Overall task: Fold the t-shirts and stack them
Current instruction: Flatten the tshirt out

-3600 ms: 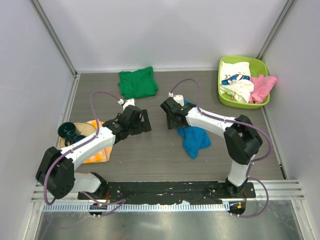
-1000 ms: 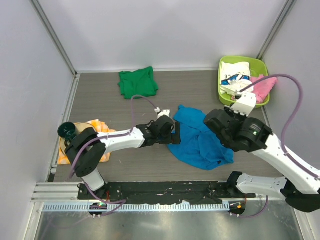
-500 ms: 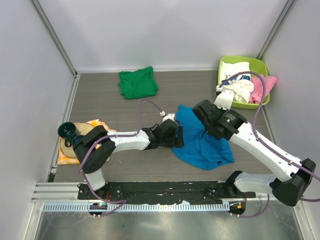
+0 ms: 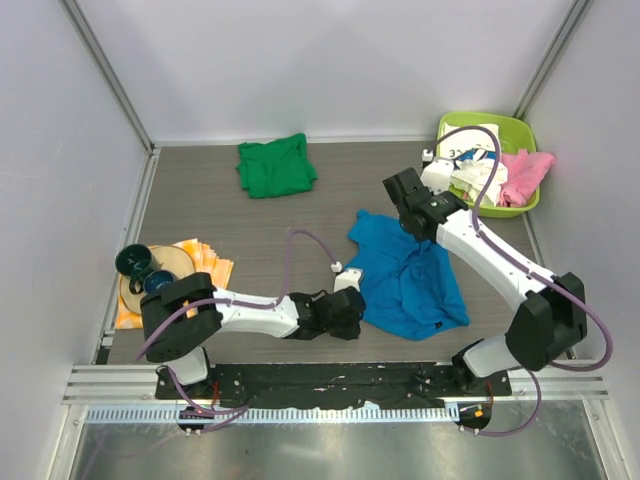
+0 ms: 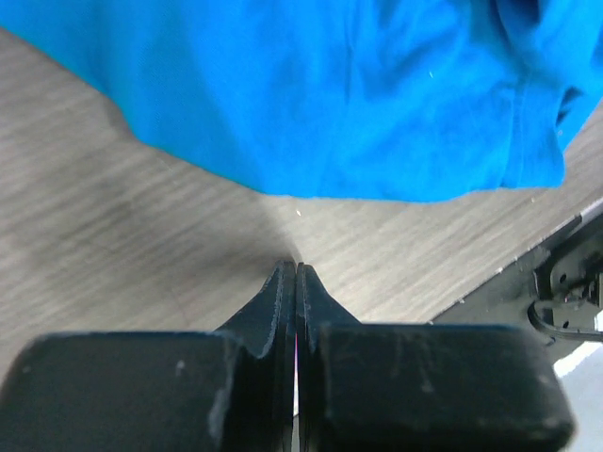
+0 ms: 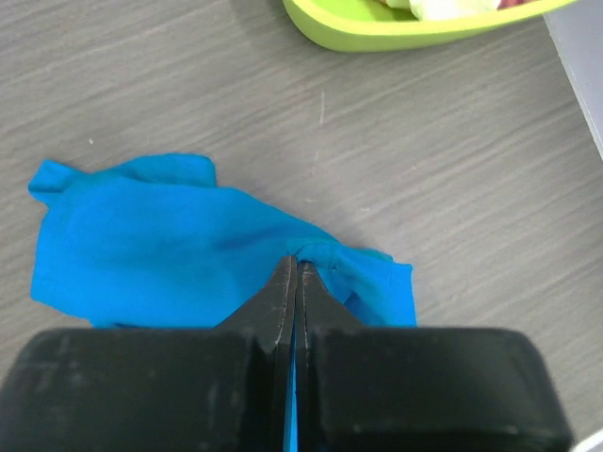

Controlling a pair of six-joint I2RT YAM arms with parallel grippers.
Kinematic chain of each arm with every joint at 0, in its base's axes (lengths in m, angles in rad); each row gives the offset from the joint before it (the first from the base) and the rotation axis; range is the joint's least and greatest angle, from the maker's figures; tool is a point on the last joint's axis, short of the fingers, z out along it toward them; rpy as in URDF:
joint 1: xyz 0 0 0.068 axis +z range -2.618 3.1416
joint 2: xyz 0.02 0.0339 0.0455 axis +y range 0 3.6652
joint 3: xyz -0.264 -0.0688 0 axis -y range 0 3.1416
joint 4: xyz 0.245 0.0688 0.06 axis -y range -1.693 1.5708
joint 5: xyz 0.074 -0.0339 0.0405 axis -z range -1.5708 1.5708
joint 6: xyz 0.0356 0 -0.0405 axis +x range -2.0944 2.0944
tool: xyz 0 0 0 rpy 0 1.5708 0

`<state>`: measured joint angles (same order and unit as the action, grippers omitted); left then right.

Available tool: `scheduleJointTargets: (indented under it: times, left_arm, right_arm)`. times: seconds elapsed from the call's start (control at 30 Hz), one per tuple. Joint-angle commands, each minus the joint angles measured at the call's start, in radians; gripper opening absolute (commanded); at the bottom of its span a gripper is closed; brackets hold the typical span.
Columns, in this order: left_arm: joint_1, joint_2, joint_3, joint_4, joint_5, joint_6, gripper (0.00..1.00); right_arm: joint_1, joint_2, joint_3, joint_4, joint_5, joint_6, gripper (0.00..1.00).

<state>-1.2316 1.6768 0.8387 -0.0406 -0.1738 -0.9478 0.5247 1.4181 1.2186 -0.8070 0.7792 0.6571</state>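
Note:
The bright blue t-shirt (image 4: 405, 285) (image 5: 330, 94) lies spread out and wrinkled at the table's middle right. My right gripper (image 4: 417, 236) (image 6: 297, 264) is shut on a bunched fold at its far edge, with blue cloth (image 6: 160, 264) showing between the fingers. My left gripper (image 4: 347, 318) (image 5: 297, 268) is shut and empty, its tips on bare wood just short of the shirt's near-left hem. A folded green t-shirt (image 4: 276, 166) lies at the back left. White printed (image 4: 475, 140) and pink (image 4: 525, 172) t-shirts sit in the lime basin (image 4: 510, 118).
An orange-yellow checked cloth (image 4: 205, 270) lies at the left edge with a dark teal cup (image 4: 133, 262) and a dish on it. The lime basin (image 6: 396, 28) is close beyond the right gripper. A black rail (image 5: 565, 273) runs along the near edge.
The left gripper has closed from open and slid toward the near edge beside the shirt's hem. The right gripper has carried its fold toward the back, spreading the blue shirt.

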Motion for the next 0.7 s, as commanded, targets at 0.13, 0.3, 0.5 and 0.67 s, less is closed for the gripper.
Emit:
scheduleJointTargets:
  times: [0.13, 0.3, 0.5, 0.67]
  left_arm:
    - [-0.098, -0.063, -0.001, -0.047, -0.116, -0.06, 0.0]
    - [-0.095, -0.141, 0.039, -0.216, -0.272, -0.052, 0.71]
    - [-0.004, -0.121, 0.083, -0.257, -0.264, 0.0, 0.93]
    - [0.049, -0.045, 0.12, -0.219, -0.228, 0.027, 0.9]
  right_arm:
    - [-0.046, 0.136, 0.193, 0.101, -0.074, -0.102, 0.01]
    - [-0.045, 0.124, 0.196, 0.104, -0.089, -0.108, 0.01]
    - [-0.045, 0.108, 0.17, 0.114, -0.097, -0.111, 0.01]
    - [-0.045, 0.102, 0.154, 0.127, -0.097, -0.119, 0.01]
